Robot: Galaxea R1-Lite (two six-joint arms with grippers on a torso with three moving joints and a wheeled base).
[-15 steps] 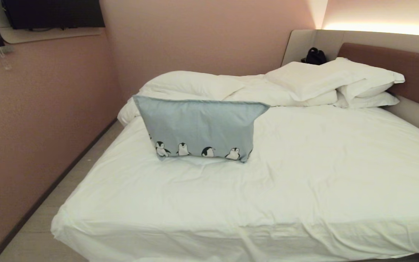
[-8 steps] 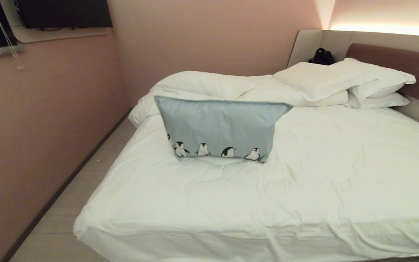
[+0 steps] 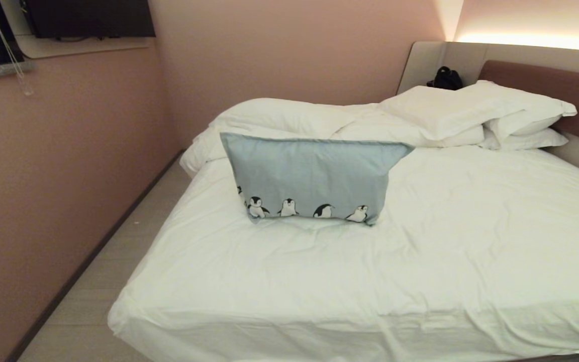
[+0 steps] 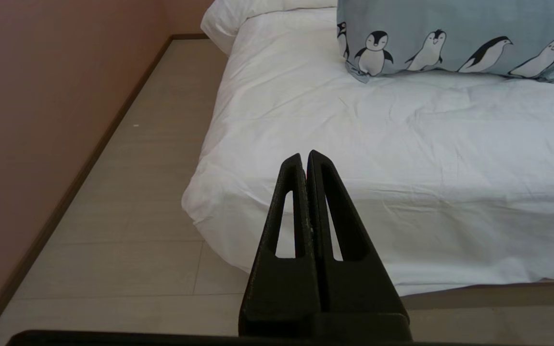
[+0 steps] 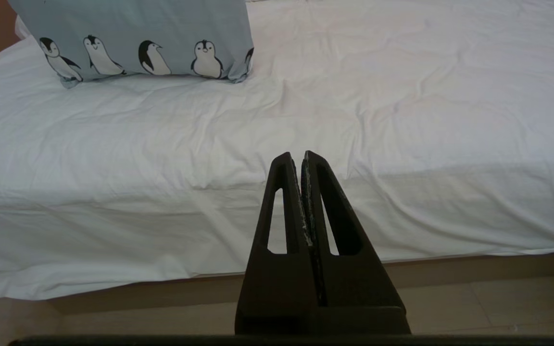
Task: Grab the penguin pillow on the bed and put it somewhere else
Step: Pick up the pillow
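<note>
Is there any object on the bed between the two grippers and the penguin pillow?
Nothing visible. Only bare white sheet of the bed lies between the shut left gripper, the shut right gripper and the penguin pillow. The white pillows lie behind it.

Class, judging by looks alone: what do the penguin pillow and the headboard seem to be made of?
The penguin pillow: seemingly woven cotton-like fabric, matte, with creases and printed penguins. The headboard: brown padded upholstery, smooth and matte; whether fabric or leatherette cannot be told.
</note>
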